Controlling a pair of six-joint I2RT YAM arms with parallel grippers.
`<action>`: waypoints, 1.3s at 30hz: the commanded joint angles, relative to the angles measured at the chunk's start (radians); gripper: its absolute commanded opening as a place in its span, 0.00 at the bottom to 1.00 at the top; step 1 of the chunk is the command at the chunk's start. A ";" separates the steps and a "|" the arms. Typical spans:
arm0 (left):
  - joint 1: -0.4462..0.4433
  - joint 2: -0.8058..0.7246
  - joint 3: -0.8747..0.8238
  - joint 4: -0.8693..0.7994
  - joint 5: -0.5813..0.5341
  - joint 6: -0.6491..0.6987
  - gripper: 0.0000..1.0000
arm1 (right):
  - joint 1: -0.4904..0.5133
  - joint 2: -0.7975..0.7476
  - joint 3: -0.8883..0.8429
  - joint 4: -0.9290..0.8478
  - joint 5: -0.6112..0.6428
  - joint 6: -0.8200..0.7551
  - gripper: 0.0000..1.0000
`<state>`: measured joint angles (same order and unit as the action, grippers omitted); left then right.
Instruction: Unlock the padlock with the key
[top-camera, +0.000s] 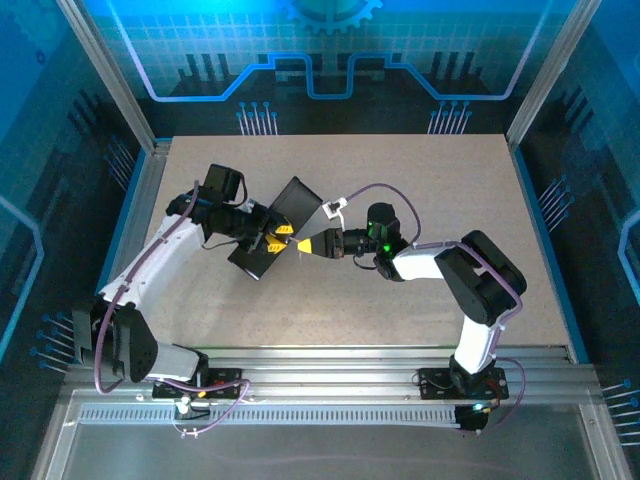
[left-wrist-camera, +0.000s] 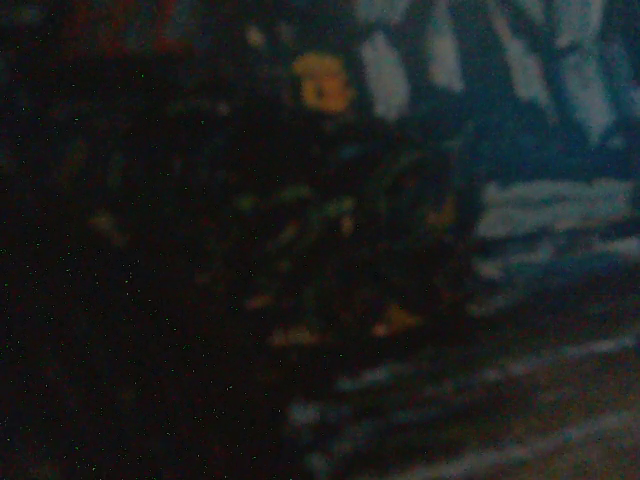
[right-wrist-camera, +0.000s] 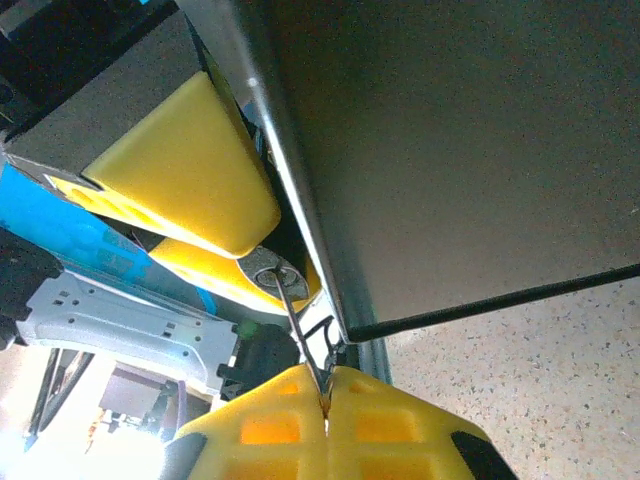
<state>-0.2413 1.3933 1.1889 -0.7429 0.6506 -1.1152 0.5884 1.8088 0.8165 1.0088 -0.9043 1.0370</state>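
Right hand (right-wrist-camera: 325, 425), pinched tight on the key (right-wrist-camera: 303, 335), sits just beside the padlock (right-wrist-camera: 272, 271), with the key's shaft aimed into it; left hand (top-camera: 278, 236) clamps the padlock.

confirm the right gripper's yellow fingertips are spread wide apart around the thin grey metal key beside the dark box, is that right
Not right. The right gripper has its yellow fingertips pressed together, pinching the thin grey metal key, not spread wide apart around it. The right wrist view shows this, with the dark box beside them.
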 joint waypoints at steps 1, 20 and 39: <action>-0.005 -0.012 0.046 0.039 0.058 0.044 0.00 | 0.038 -0.077 0.047 -0.112 0.026 -0.137 0.00; -0.007 0.016 0.099 -0.095 0.011 0.124 0.00 | 0.060 -0.194 0.056 -0.381 0.120 -0.347 0.00; -0.012 0.013 0.083 -0.035 0.026 0.084 0.00 | 0.067 -0.047 0.101 -0.073 0.042 -0.062 0.00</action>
<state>-0.2317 1.4132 1.2415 -0.8452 0.5812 -1.0477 0.6353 1.7729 0.8715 0.8093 -0.8394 0.9520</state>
